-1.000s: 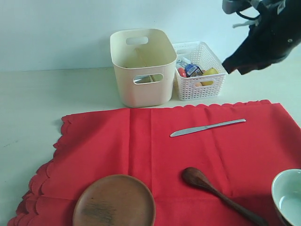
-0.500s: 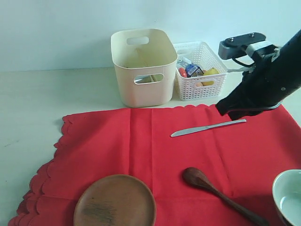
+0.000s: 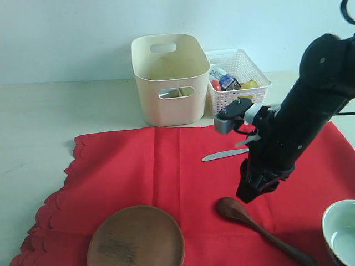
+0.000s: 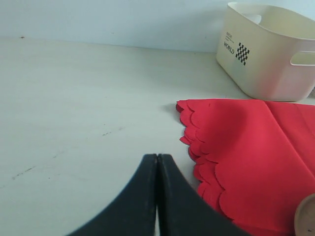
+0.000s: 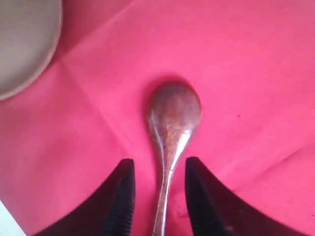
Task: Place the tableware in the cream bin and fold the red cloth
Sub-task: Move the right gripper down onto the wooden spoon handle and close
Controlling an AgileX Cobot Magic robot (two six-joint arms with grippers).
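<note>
Straddling the spoon (image 5: 174,115), right jaws parted; knife (image 3: 224,155), plate (image 3: 136,237) nearby; left jaws clenched.

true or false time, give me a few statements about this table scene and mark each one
1. The right gripper is open, with a finger on either side of the wooden spoon's handle. True.
2. The knife lies inside the cream bin. False: it lies on the red cloth.
3. The left gripper is shut. True.
4. The left gripper holds the wooden plate. False: the plate rests on the red cloth and that gripper holds nothing.
</note>
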